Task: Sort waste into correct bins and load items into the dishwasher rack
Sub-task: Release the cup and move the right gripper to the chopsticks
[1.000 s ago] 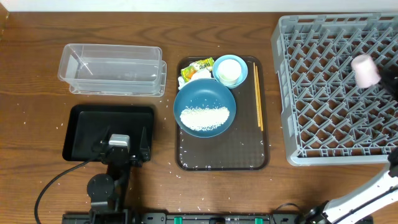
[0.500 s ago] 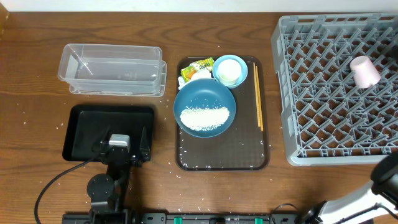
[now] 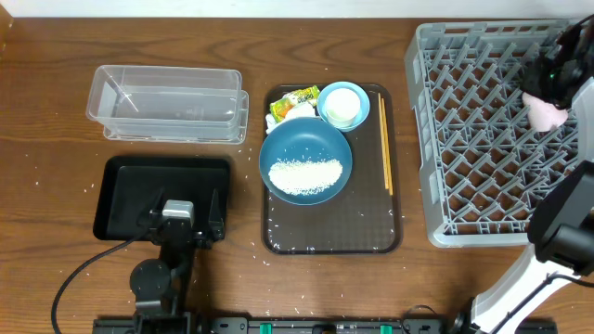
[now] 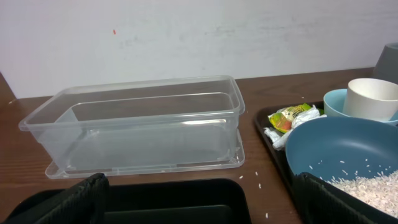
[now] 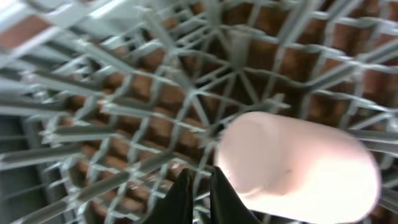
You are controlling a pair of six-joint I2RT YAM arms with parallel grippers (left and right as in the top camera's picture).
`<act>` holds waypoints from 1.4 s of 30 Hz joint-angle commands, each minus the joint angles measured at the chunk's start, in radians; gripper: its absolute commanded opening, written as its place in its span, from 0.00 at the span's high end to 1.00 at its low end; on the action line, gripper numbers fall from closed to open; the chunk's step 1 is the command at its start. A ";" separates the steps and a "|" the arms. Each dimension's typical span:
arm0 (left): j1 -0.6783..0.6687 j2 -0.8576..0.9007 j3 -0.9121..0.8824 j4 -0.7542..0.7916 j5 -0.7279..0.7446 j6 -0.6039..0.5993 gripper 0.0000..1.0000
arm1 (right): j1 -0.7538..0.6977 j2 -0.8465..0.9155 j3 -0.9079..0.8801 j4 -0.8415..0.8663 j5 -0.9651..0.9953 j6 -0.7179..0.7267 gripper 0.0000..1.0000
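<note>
I've got the pink cup (image 3: 546, 111) in the rack (image 3: 464, 186), upper right; right gripper (image 5: 200, 186) looks pinched together beside it, left gripper (image 3: 184, 223) spread wide. Rice (image 3: 304, 174), wrapper (image 3: 294, 100) and blue dish (image 3: 306, 144) remain.

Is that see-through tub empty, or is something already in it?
Empty: the clear tub shows only its bare floor and walls, in the overhead and left wrist views alike.

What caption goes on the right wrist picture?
Small pink cup resting among the pegs of the grey plastic lattice rack.
</note>
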 commanded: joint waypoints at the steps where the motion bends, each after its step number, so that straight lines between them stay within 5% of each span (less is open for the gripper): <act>1: 0.004 -0.001 -0.018 -0.033 0.010 0.006 0.04 | 0.000 0.011 0.001 0.002 0.120 0.027 0.91; 18: 0.004 -0.001 -0.018 -0.033 0.010 0.006 0.03 | -0.004 0.028 0.001 -0.053 0.314 0.110 0.99; 31: 0.004 -0.001 -0.018 -0.033 0.010 0.006 0.04 | -0.004 -0.173 0.001 -0.126 0.420 0.227 0.96; 34: 0.004 -0.001 -0.018 -0.033 0.010 0.006 0.04 | -0.002 -0.229 0.001 -0.121 0.229 0.229 0.80; 37: 0.004 -0.001 -0.018 -0.033 0.010 0.006 0.04 | -0.002 -0.260 0.001 -0.122 -0.014 0.229 0.30; 42: 0.004 -0.001 -0.018 -0.033 0.010 0.006 0.04 | 0.027 -0.255 0.001 -0.121 -0.385 0.223 0.20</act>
